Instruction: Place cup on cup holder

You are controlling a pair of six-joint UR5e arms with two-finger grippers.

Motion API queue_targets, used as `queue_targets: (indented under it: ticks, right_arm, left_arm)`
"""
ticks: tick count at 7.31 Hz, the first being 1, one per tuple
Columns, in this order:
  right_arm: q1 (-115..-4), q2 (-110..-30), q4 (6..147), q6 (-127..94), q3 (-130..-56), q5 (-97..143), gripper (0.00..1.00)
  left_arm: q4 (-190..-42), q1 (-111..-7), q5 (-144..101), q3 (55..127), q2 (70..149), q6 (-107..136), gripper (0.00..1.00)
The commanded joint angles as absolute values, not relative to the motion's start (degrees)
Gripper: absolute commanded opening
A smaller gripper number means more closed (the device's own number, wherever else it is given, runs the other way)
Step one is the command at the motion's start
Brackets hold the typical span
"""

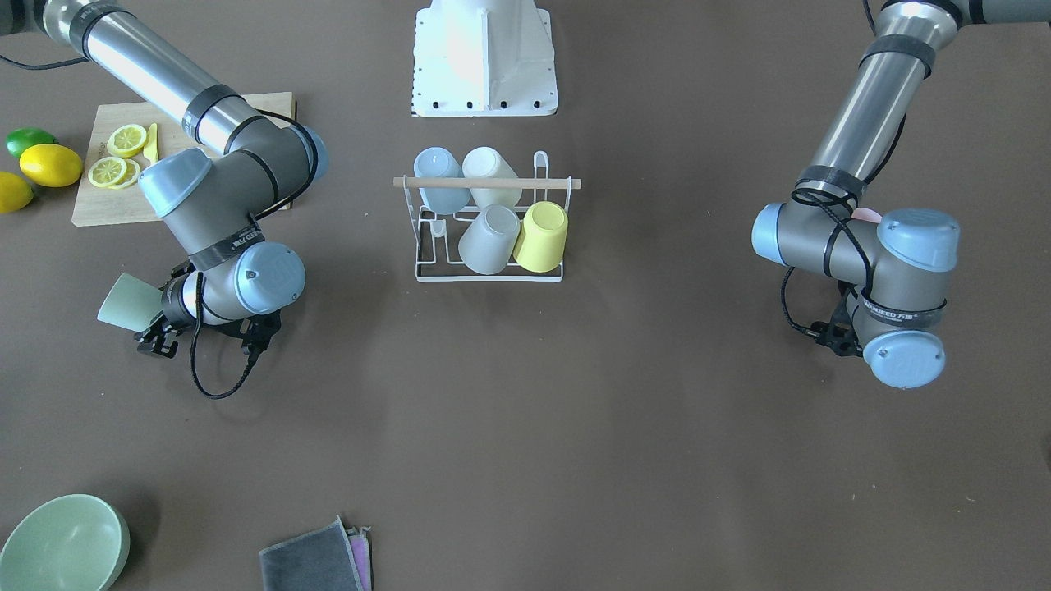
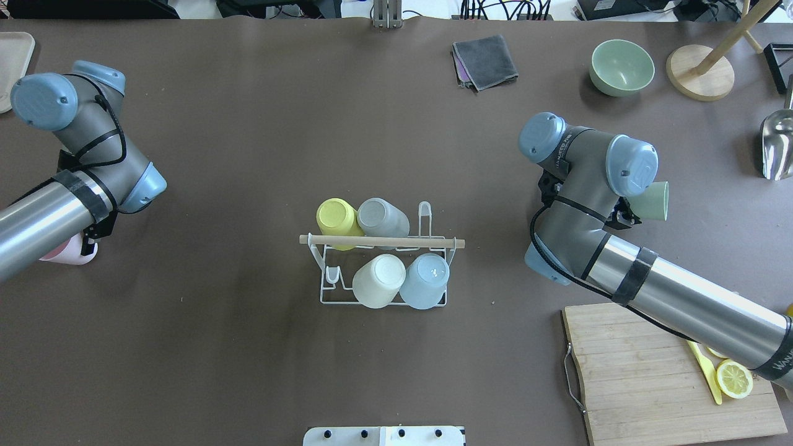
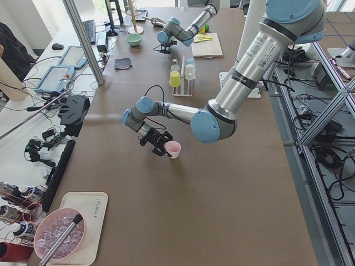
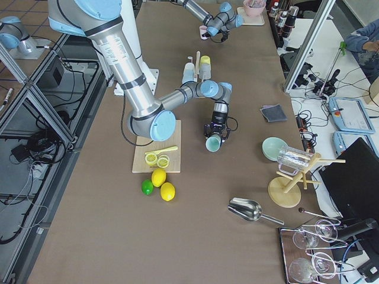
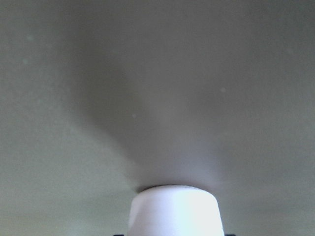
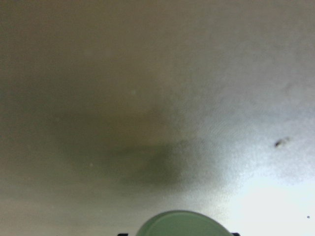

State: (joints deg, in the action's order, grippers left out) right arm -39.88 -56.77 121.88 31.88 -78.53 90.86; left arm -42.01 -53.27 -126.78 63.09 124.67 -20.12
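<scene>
Cup holder [image 2: 447, 243]: four cups [image 2: 379, 280] inverted, two prongs [image 2: 424, 214] free. Left pincer [image 3: 160, 143], well left of holder, grips pink cup [image 3: 173, 149]; right pincer [image 1: 154, 322], well right, grips green cup [image 1: 123, 302], likely for free prongs.

I'm running a robotics lab rig: aluminium framing [image 3: 83, 39], teach pendants [image 3: 54, 79], loose cables [image 4: 35, 142] around the table [image 3: 222, 194].

Between the jaws of the black right gripper [image 1: 146, 318] is a plain pale-green plastic cup [image 1: 123, 302]; between those of the black left gripper [image 3: 164, 146], a pale-pink plastic cup [image 3: 173, 149]. Away from both, the white wire cup holder with light wooden rod [image 2: 433, 242] bears an unpatterned yellow cup [image 2: 336, 217], grey cup [image 2: 381, 217], cream cup [image 2: 379, 280] and pale-blue cup [image 2: 425, 280].
</scene>
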Motion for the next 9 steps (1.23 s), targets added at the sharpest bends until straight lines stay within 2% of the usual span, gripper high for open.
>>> queue_targets:
  ticks: [1, 3, 5, 7, 9]
  right_arm:
    - [-40.17, -56.78, 121.9, 32.78, -78.66, 90.62, 0.0]
    - [-41.13, -56.69, 121.9, 35.06, -78.66, 90.62, 0.0]
    - [-41.83, -56.6, 121.9, 37.08, -78.66, 90.53, 0.0]
    - [-42.19, -56.51, 121.82, 39.71, -79.62, 88.87, 0.0]
    - [-44.2, -56.78, 121.82, 42.44, -82.86, 88.68, 0.0]
  left_arm:
    - [-35.63, -53.44, -123.51, 68.18, 124.8, -24.05, 0.0]
    - [-31.91, -53.79, -120.79, 74.93, 124.89, -27.24, 0.0]
    - [-32.43, -57.37, -119.88, 78.3, 124.81, -26.63, 0.0]
    - [-38.89, -59.85, -117.18, 80.23, 124.63, -21.04, 0.0]
    - [-41.57, -60.12, -114.08, 85.75, 124.11, -19.96, 0.0]
